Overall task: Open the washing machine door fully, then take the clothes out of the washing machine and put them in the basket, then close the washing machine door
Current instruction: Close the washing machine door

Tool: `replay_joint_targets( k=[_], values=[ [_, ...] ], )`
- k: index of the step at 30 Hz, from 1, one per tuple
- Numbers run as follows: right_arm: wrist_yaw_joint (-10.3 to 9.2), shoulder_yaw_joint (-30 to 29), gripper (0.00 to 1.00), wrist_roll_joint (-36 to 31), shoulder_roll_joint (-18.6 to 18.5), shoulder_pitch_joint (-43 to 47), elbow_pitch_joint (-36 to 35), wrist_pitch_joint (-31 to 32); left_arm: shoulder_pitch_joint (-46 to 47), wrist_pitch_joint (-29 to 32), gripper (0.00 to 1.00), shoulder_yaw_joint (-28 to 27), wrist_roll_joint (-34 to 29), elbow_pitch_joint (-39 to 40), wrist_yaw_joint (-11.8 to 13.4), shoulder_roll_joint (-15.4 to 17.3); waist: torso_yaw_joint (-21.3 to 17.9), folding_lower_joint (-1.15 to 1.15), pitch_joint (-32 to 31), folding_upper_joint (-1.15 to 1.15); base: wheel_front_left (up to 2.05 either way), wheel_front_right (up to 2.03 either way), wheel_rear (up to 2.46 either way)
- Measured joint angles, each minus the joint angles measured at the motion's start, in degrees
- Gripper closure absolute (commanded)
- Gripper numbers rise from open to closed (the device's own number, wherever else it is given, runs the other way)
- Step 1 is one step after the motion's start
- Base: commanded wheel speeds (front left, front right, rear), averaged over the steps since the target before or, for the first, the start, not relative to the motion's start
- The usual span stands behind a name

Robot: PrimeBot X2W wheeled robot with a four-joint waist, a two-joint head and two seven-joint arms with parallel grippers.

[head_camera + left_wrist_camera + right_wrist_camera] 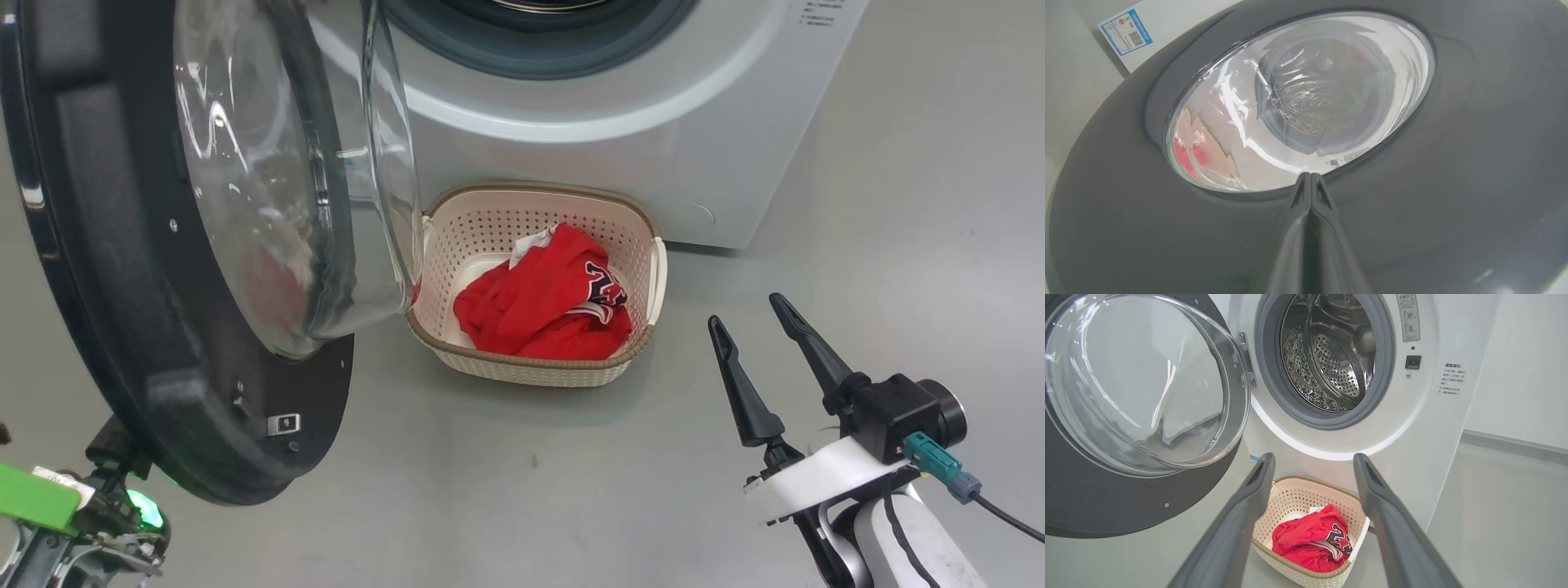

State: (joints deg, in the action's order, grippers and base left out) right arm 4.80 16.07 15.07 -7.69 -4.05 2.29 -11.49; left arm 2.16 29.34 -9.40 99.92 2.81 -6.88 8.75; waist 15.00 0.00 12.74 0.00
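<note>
Right gripper (744,310) of two long dark fingers at near right, spread wide apart, holding nothing, hovering above pale grey floor (506,490). Left gripper (1310,176) closed, fingertips pressed together, at outer glossy black face of large round washing machine door (122,286), by edge of its bulging clear glass bowl (269,163); contact impossible to confirm. Door swung out at left of big white front-loading washing machine (653,122), grey rubber ring and perforated steel drum (1331,355) exposed. Small cream plastic basket (531,371) with brown woven-look rim on floor just in front of machine, just right of glass bowl. Bright red fabric clothes (539,306) with navy-and-white print and white trim bunched inside basket.
</note>
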Motion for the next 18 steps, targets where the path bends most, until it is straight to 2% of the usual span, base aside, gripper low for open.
replay_joint_targets(
  k=[18],
  values=[
    [-0.41,-0.38,0.0,0.94,1.36,-1.82,1.07,-1.44,-1.92,2.97,1.0,2.24,0.98,6.42,0.0,-2.85,-10.85,0.0,1.77,0.0,0.0,0.0,0.0]
  ],
)
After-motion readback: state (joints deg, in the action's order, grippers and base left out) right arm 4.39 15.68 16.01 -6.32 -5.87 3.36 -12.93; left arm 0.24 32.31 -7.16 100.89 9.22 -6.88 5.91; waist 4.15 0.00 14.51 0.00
